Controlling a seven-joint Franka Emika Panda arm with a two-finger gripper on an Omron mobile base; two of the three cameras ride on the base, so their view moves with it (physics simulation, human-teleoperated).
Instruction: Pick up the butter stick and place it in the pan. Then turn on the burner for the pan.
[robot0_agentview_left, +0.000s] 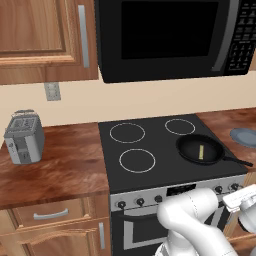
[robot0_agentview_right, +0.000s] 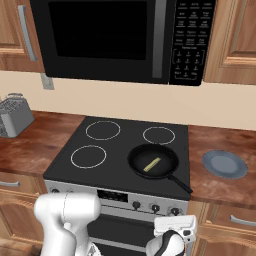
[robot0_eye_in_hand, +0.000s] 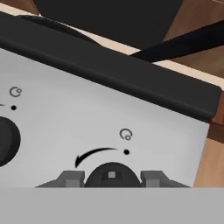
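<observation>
The black pan (robot0_agentview_left: 189, 148) (robot0_agentview_right: 137, 161) sits on the stove's front right burner, its handle (robot0_eye_in_hand: 183, 41) pointing toward the front right. Inside it lies the pale yellow butter stick (robot0_agentview_left: 201, 151) (robot0_agentview_right: 152, 163). My gripper (robot0_eye_in_hand: 112, 177) is down at the stove's front panel (robot0_eye_in_hand: 65, 113), on the rightmost dark knob (robot0_eye_in_hand: 112, 173). Its two fingers (robot0_eye_in_hand: 72, 177) press against the knob's left and right sides. My white hand (robot0_agentview_left: 241, 197) (robot0_agentview_right: 174, 227) shows in front of that end of the panel.
A grey-blue plate (robot0_agentview_left: 244, 136) (robot0_agentview_right: 225, 164) lies on the wooden counter right of the stove. A toaster (robot0_agentview_left: 24, 137) (robot0_agentview_right: 14, 116) stands on the left counter. A black microwave (robot0_agentview_left: 165, 35) hangs above. Another knob (robot0_eye_in_hand: 6, 140) sits left on the panel.
</observation>
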